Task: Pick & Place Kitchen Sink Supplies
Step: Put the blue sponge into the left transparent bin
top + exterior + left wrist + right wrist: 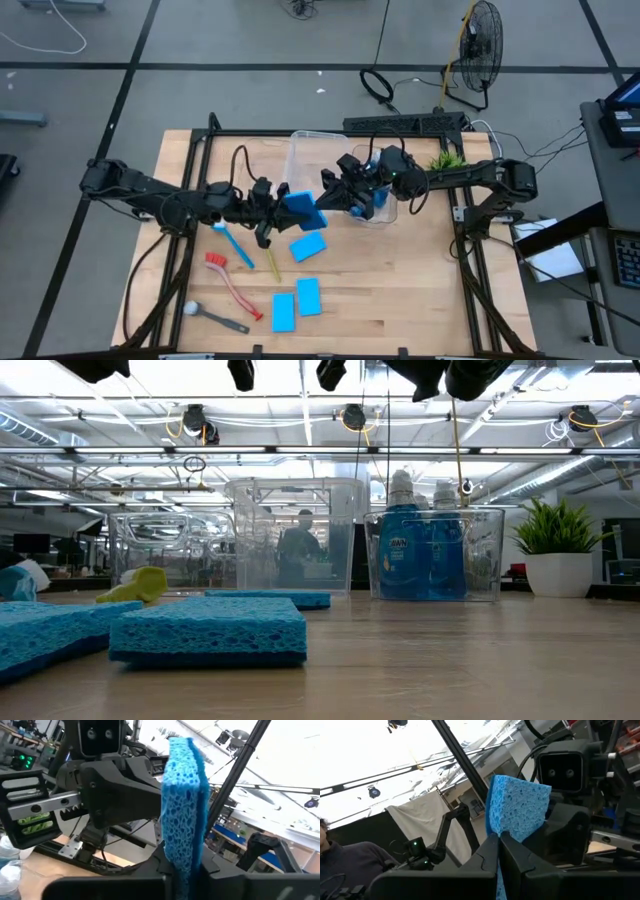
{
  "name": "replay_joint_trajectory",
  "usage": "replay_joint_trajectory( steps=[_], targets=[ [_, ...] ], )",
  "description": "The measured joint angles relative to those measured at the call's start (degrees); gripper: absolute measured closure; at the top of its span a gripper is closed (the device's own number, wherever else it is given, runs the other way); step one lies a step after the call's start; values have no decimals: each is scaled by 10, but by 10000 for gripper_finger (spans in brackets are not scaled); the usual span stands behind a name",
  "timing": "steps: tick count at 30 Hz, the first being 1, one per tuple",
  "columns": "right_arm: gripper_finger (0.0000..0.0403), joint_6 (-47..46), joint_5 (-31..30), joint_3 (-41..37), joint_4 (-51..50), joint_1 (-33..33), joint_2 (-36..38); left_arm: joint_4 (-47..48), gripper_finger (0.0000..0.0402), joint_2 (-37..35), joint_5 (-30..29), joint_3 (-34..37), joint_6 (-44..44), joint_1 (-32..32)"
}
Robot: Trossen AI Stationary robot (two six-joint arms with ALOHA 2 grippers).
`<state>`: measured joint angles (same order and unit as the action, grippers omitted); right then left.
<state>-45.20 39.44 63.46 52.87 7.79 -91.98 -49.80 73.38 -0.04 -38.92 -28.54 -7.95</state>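
One bright-blue sponge is held in the air between both arms above the table's middle. My left gripper comes at it from the left, my right gripper from the right; both are shut on it. Three more sponges lie flat on the table. The blue, yellow-green, red and grey-black brushes lie near the left arm. The blue-liquid bottles stand in a clear bin. My left gripper pinches the sponge's edge between its two fingers, coming level from the table's left. The sponge stands on edge, lifted clear of the table. My right gripper pinches the sponge's opposite edge between its two fingers, coming level from the table's right. The rest of the sponge sticks out beyond the fingertips toward the left arm.
A second clear bin stands at the far middle of the table, and the green potted plant at the far right. Bare wood lies at the near right. A person shows in the room beyond.
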Motion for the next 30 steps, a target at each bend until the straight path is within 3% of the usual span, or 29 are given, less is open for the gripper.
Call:
replay_joint_trajectory(
  steps=[7,14,18,21,25,30],
  targets=[
    [382,29,19,-1,-9,0,0,48,392,-11,5,0,-7,5],
    [296,11,54,-1,-36,5,-2,206,392,-76,2,-1,-17,22],
    [251,4,121,-1,-43,21,0,349,392,-138,-58,0,-19,33],
    [233,-4,129,-1,-44,35,1,458,392,-181,-105,0,-29,38],
    [229,14,132,-1,-58,54,16,565,392,-224,-165,0,-39,53],
    [240,56,134,-1,-132,78,42,671,392,-248,-187,0,-50,87]
  ],
)
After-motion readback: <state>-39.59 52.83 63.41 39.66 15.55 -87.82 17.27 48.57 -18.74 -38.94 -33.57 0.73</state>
